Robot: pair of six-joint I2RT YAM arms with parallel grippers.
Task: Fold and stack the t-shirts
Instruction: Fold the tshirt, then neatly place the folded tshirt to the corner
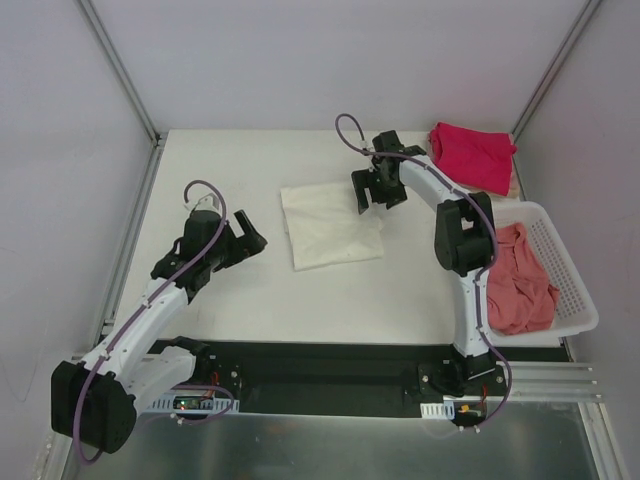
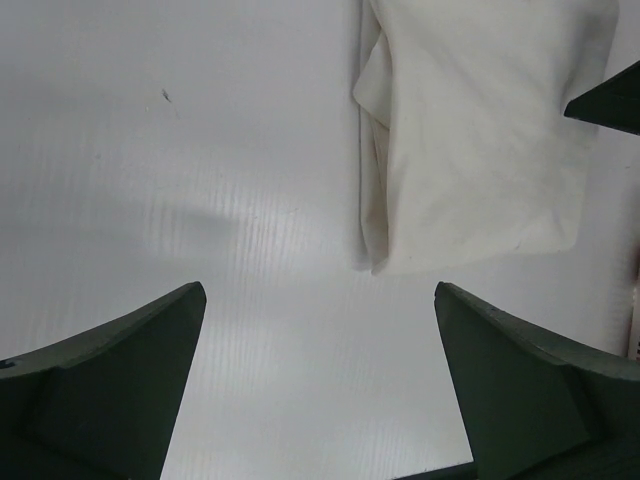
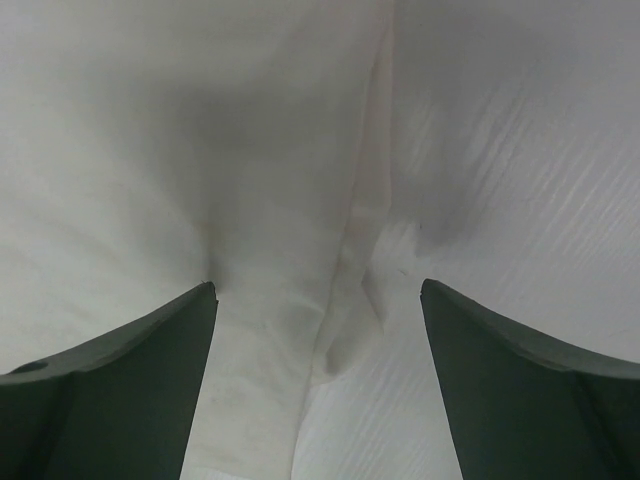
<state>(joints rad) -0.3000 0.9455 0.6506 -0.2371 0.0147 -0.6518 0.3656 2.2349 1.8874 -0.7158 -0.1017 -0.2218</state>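
Cream shirt (image 1: 325, 228) lies folded mid-table (image 1: 230, 160). Right gripper (image 1: 378, 198) is spread above its 2 o'clock corner. Left gripper (image 1: 250, 229) is spread at its 9 o'clock, apart.

Left gripper (image 1: 243, 230) and right gripper (image 1: 380, 202) both wide-jawed, the right farther forward, seemingly pointed downward.

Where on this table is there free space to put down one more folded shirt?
Bare table lies at the back left, beyond the left gripper, beside the cream t-shirt, and in the near strip in front of it. The right side is crowded: right gripper, magenta t-shirt, basket with the salmon t-shirt.
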